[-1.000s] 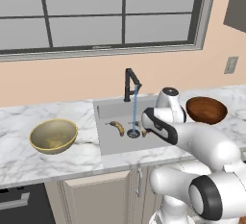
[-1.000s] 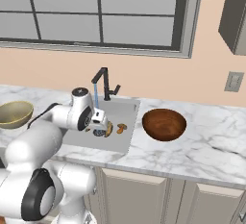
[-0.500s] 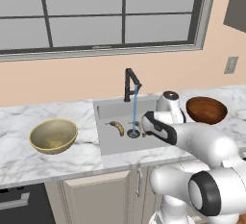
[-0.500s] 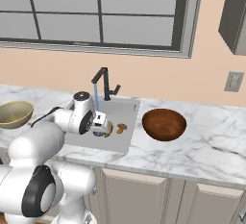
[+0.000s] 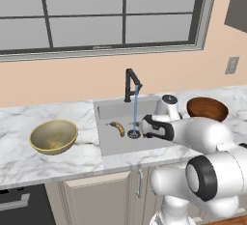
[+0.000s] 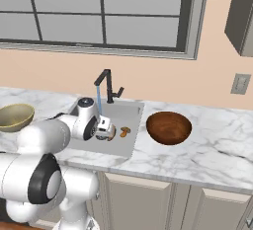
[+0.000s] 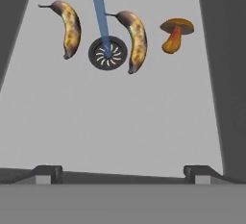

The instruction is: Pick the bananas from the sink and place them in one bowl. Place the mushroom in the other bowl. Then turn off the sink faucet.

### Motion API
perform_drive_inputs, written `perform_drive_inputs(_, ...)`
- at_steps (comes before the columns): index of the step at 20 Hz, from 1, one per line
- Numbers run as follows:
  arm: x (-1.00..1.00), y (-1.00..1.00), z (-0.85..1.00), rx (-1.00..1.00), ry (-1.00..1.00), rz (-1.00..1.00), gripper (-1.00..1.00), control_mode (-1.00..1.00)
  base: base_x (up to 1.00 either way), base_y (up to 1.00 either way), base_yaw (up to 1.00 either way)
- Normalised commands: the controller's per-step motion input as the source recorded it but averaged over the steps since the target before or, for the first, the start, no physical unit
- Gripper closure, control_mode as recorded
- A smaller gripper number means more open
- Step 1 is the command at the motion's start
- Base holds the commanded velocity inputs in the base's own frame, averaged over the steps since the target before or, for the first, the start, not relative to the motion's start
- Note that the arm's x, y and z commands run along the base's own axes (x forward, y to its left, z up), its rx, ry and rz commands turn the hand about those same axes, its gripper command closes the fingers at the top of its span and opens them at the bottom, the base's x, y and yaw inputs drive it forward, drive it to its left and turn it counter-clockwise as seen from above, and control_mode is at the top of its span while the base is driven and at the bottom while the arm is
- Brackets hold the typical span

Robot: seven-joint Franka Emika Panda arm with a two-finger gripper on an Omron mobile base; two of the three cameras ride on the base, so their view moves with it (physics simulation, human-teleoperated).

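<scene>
Two bananas lie on the floor of the sink, one on each side of the round drain. To the right of them lies the mushroom. The left base view shows one banana left of the drain. The black sink faucet runs a thin blue stream onto the drain. My gripper hangs open and holds nothing, over the near part of the basin, well short of the fruit. The reddish-brown bowl sits right of the sink and the yellow-olive bowl sits left.
White marble counter runs on both sides of the sink, with cabinet doors below its front edge. A window and a peach wall stand behind the faucet. The sink walls close in on the hand's sides.
The hand has sunk slightly toward the sink basin. The jaws stay open, and the bananas, mushroom and bowls have not moved.
</scene>
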Motion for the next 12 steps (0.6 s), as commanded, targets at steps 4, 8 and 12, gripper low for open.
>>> perform_drive_inputs(4, 0.24, -0.01, -0.1, 0.0, 0.0, -0.01, -1.0, -1.0, 0.0, 0.0, 0.0)
perform_drive_inputs(8, 0.15, -0.05, -0.14, 0.0, -0.01, -0.01, -1.0, -1.0, 0.0, 0.0, 0.0)
perform_drive_inputs(12, 0.17, -0.03, -0.16, 0.0, 0.0, -0.02, -1.0, -1.0, 0.0, 0.0, 0.0)
